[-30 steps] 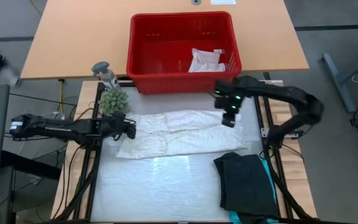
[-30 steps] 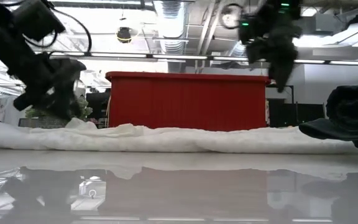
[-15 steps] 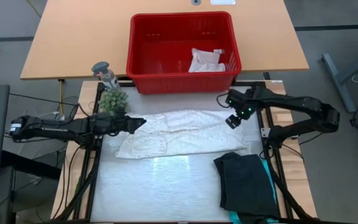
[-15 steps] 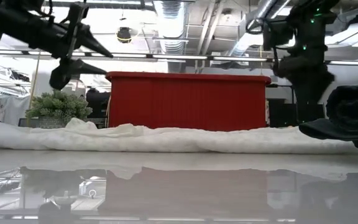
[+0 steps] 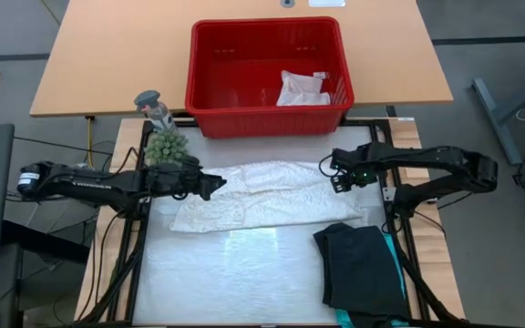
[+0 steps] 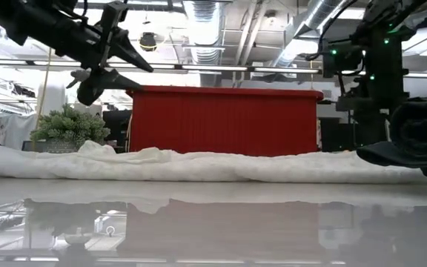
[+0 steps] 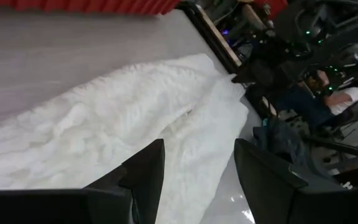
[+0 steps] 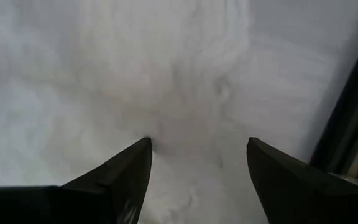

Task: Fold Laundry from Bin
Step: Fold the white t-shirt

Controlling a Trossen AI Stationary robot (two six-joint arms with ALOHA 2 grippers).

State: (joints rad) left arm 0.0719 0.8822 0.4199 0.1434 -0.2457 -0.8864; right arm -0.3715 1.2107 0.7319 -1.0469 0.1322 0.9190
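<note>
**Both grippers spread wide over the ends of the white lacy top**

The left gripper point(image 5: 215, 183) is hovering over the left end of the large white lacy top point(image 5: 262, 193), fingers spread wide with nothing between them; in the low view the left gripper point(image 6: 128, 67) is sitting well above the cloth. In its wrist view the two dark fingers point(image 7: 145, 174) are parted over the top's textured fabric point(image 7: 123, 118).

The right gripper point(image 5: 336, 179) is hanging at the top's right end, fingers also wide apart and empty; its wrist view is showing white fabric point(image 8: 166, 81) straight below the open gap.

The top is lying spread lengthwise across the glossy white work table point(image 5: 235, 273), crumpled along its edges. A folded black garment point(image 5: 363, 264) is sitting near the table's front right corner with a teal edge point(image 5: 396, 264) peeking from under it. The rectangular red plastic bin point(image 5: 269, 116) is standing behind the table on a tan wooden desk point(image 5: 108, 55), holding a small white cloth point(image 5: 301, 87). A small green potted plant point(image 5: 165, 146) is standing just left of the bin.
</note>
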